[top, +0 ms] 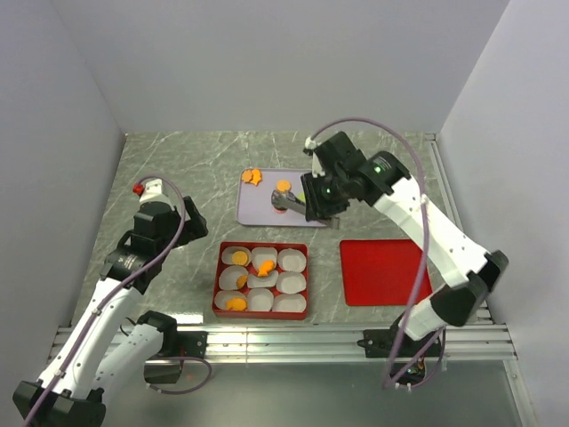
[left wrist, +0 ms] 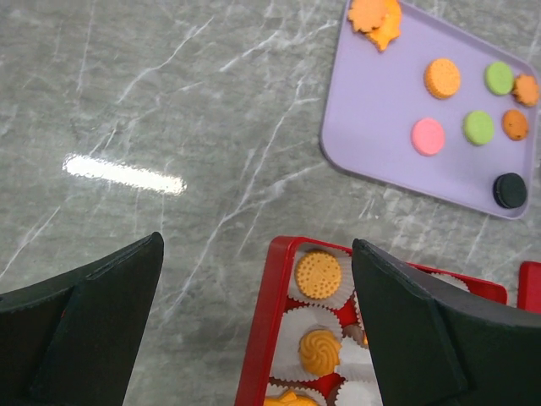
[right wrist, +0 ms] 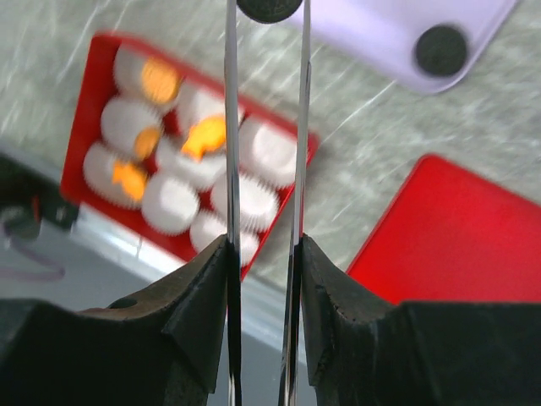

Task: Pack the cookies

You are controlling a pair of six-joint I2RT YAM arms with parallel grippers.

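Observation:
Several cookies lie on the lilac tray (left wrist: 372, 127): an orange disc (left wrist: 442, 77), a green disc (left wrist: 478, 127), a pink disc (left wrist: 428, 136), a black disc (left wrist: 510, 190) and irregular orange shapes (left wrist: 376, 17). The red box (top: 262, 310) of white paper cups holds a few orange cookies (left wrist: 319, 275). My right gripper (top: 313, 206) (right wrist: 264, 245) is shut on metal tongs (right wrist: 230, 127), and a black cookie (right wrist: 269, 7) sits pinched between their tips, over the tray's near edge. My left gripper (left wrist: 255, 245) (top: 151, 191) stands wide open with nothing in it, above the bare table by the box's left wall.
A flat red lid (top: 384, 271) lies right of the box. Another black cookie (right wrist: 440, 49) rests at the tray's corner. Grey walls close in the marble table (top: 178, 160) on three sides, and a metal rail (top: 284, 342) runs along the near edge.

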